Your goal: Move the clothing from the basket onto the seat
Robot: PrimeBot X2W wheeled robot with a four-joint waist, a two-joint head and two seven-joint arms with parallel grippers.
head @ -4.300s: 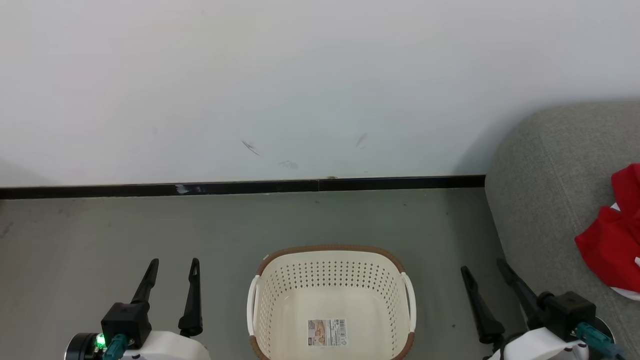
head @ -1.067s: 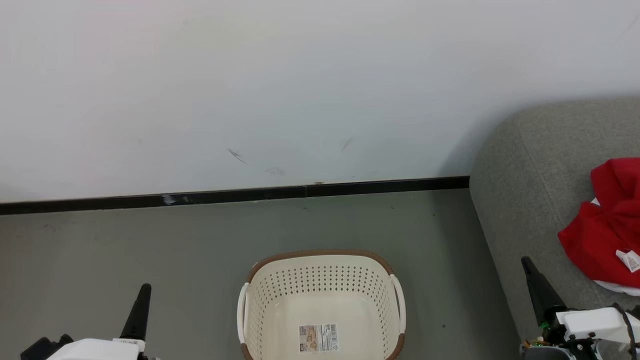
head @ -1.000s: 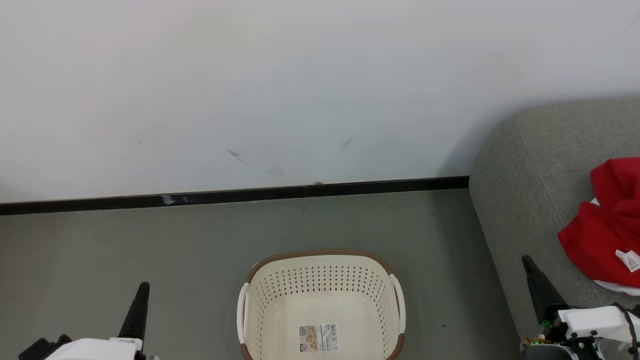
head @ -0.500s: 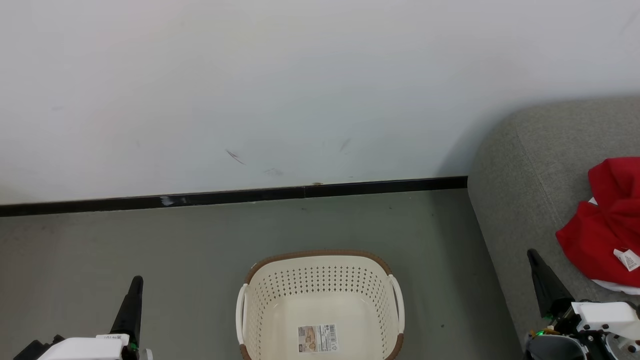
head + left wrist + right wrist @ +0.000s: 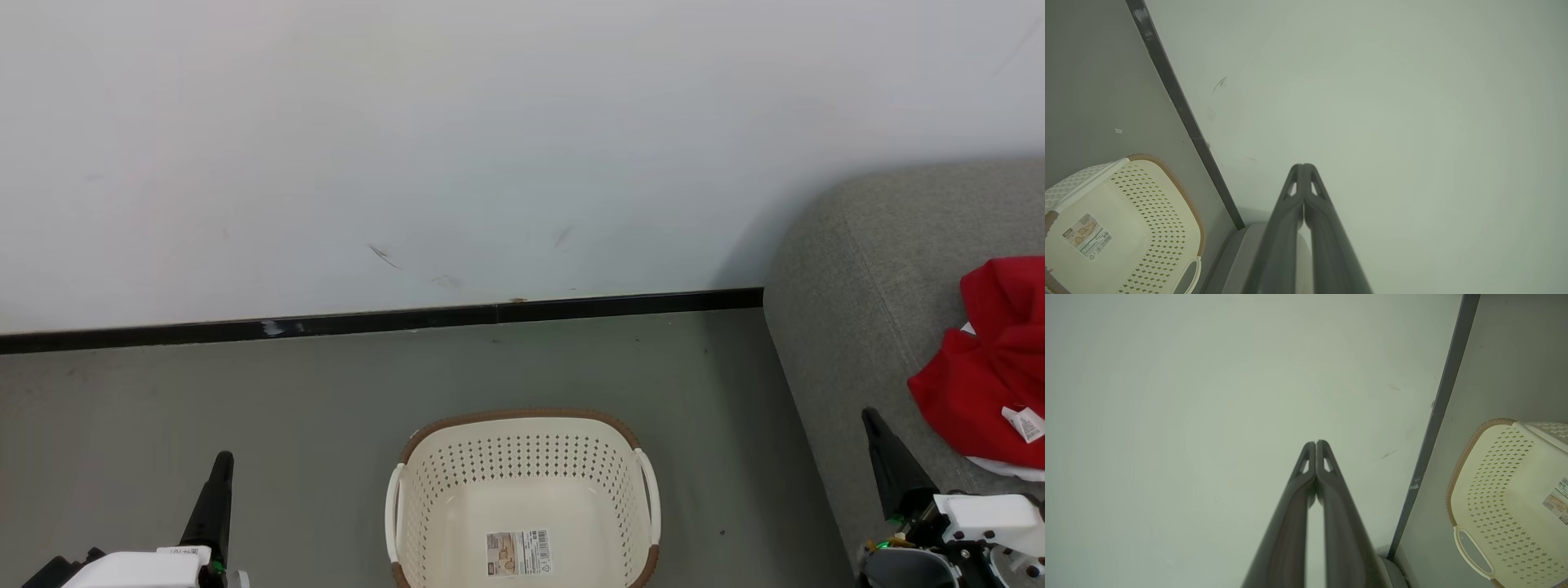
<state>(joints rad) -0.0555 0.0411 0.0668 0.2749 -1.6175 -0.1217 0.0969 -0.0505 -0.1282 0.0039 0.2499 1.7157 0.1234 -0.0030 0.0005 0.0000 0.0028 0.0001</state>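
Head view: my left gripper [image 5: 221,462] is at lower left, fingers pressed together, holding nothing. My right gripper [image 5: 872,418] is at lower right, also fully closed and empty, its tip in front of the grey sofa [image 5: 865,269]. The cream basket [image 5: 522,457] stands on the floor [image 5: 245,400] between them, with just a label sticker [image 5: 519,554] on its bottom. The red clothing [image 5: 988,384] lies bunched on the sofa seat at the right edge, white care tag [image 5: 1024,422] showing. A black baseboard [image 5: 384,320] runs behind the basket.

Left wrist view: my two fingers meet at the tip [image 5: 1303,167] and point at the pale wall [image 5: 1392,122]. The basket is at lower left, well apart.

Right wrist view: fingers closed to a point, nothing between them. The basket is at the right edge, one white handle [image 5: 1470,551] visible.
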